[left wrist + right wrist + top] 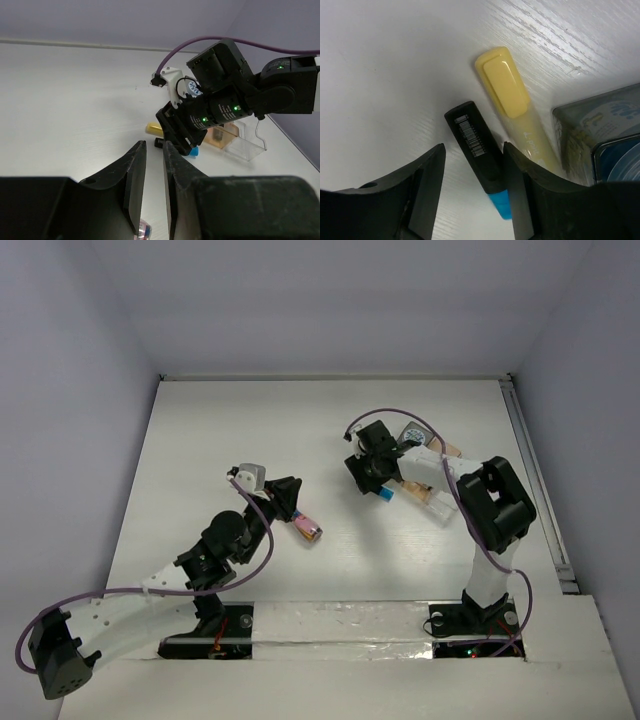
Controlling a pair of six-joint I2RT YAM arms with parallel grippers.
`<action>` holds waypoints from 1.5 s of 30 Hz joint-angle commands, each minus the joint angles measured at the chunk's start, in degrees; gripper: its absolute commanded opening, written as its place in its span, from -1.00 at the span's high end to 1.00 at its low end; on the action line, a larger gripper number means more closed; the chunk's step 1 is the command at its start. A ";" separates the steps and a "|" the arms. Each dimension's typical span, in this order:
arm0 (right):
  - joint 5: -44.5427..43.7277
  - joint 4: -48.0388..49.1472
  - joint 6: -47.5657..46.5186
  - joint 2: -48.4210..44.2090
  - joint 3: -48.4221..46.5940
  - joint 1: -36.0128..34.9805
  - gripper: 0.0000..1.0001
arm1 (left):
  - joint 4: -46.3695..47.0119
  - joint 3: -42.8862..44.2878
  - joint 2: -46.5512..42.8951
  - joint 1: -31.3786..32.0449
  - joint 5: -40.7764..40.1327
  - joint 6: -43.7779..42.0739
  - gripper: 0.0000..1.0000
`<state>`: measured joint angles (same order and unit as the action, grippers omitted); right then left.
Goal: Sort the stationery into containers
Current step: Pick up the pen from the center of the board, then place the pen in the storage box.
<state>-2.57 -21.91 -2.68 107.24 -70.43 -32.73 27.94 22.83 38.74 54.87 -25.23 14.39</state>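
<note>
Right gripper stands apart, straddling the black marker. Risk: the yellow marker, just beside at two o'clock, may be nudged or pinched too on closing. Left gripper barely apart, empty.

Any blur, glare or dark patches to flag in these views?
Top external: even soft light, no glare. Left wrist: the left gripper is dark and soft-focused. Right wrist: mild sheen on the pale yellow highlighter marker; the dark grey translucent tray at the right edge is blurred.
</note>
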 commanded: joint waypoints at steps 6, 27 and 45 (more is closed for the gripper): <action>2.13 1.08 2.59 -2.91 1.70 -3.38 0.20 | 2.11 -0.15 -0.24 -0.29 0.10 -0.07 0.67; -2.26 4.59 8.63 -9.57 5.13 -4.01 0.69 | 3.43 -0.94 0.28 -0.29 -0.25 -0.07 0.67; -23.79 19.98 31.50 -33.06 21.03 16.65 0.81 | 1.41 -0.16 1.34 -0.29 0.89 0.81 0.66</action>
<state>-23.53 -6.74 23.33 75.57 -51.29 -16.40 27.62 22.09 39.81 54.87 -25.17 14.63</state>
